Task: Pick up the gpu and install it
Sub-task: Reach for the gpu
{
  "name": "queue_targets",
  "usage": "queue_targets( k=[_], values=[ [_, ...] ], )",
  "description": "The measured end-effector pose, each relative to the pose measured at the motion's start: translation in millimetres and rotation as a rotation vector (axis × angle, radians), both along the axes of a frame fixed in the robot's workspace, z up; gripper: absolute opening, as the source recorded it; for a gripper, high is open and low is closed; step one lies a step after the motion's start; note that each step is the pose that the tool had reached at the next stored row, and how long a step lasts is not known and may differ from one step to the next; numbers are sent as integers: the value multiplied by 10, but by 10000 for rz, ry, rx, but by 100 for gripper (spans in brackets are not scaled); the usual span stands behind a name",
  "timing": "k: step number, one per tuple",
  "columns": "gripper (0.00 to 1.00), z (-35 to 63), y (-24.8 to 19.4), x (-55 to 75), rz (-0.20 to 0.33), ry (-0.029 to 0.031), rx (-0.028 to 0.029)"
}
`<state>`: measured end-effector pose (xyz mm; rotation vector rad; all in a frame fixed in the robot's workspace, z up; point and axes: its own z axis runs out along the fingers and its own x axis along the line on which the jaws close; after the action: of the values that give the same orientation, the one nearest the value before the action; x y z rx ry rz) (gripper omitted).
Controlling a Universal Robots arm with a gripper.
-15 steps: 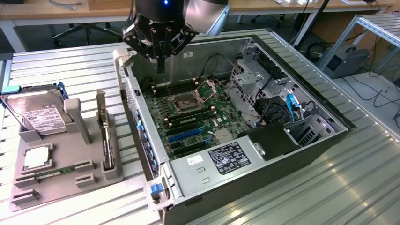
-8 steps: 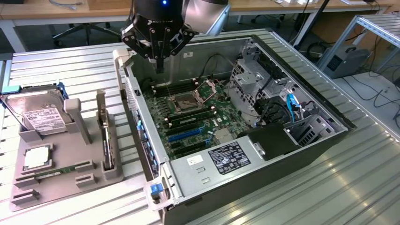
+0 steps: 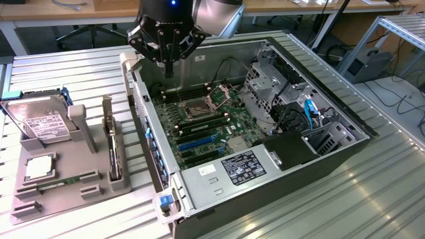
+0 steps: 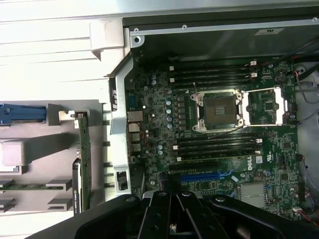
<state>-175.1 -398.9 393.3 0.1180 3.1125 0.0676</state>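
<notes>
The gpu [image 3: 113,154] is a thin card with a dark face and a greenish board edge. It stands on edge in a grey holder [image 3: 63,205] on the surface [image 3: 73,69]. The arm points straight down over the open computer case [image 3: 199,185]. The gripper [image 3: 169,70] has its fingers pressed together on nothing. The gpu stands well apart from the gripper, beyond the case wall.

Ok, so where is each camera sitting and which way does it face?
Exterior view: off the arm, high up, angled down on the open computer case and parts tray; the tool hangs shut over the case.
Wrist view: on the wrist, looking straight down onto the motherboard; the tool's black fingers show in the foreground.
Shared: the CPU socket and the gpu standing in the tray.
</notes>
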Motion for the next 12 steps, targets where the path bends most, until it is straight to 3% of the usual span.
queue_targets(
  k=[12],
  values=[
    [11, 0, 0, -56, 0, -1, 0]
  ],
)
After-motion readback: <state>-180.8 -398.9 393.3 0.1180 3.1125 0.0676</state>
